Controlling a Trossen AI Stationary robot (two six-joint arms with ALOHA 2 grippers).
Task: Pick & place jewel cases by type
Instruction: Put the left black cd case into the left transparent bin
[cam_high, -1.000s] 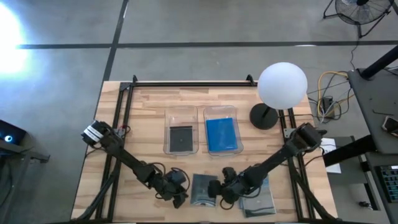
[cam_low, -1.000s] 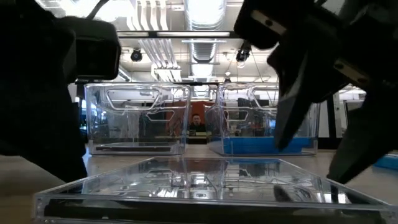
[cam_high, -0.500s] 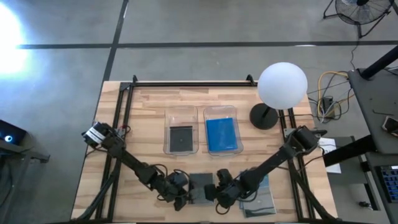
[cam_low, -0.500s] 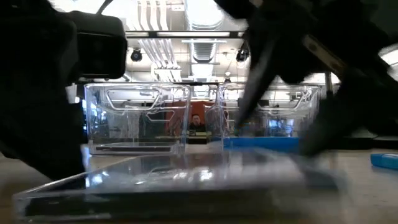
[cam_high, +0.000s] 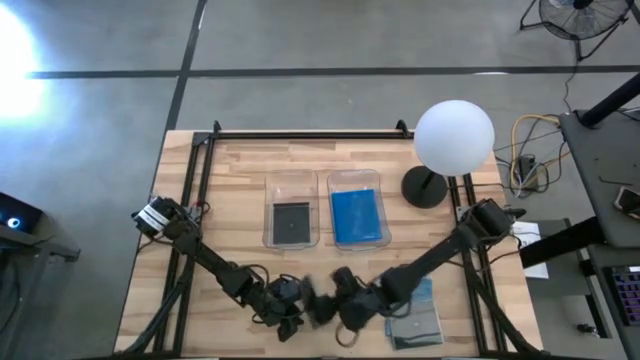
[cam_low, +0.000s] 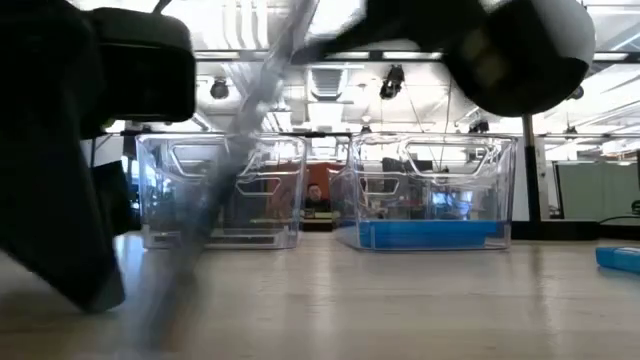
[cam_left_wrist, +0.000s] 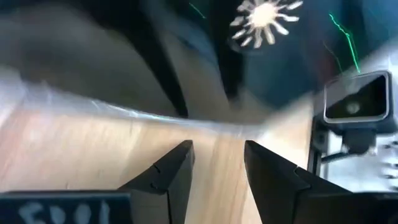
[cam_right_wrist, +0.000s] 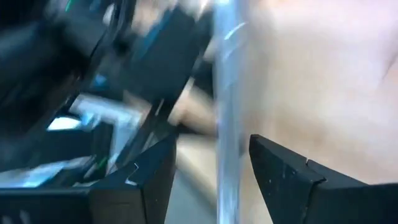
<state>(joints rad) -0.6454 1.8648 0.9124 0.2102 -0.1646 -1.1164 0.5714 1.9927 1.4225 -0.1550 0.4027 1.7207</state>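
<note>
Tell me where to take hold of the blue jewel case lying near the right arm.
The blue jewel case lies flat on the table and is very thin. Come down from above at one edge, tip it up and pinch the case across its thickness; a sideways approach would probably just push it. A grey case sits close on its near side, so the left and right edges look freer.

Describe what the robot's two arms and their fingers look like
Both arms are dark, slim, jointed links with black cables along them. The left arm has a white tag near its base. The left gripper and right gripper each have two black, angular, wedge-shaped fingers.
</note>
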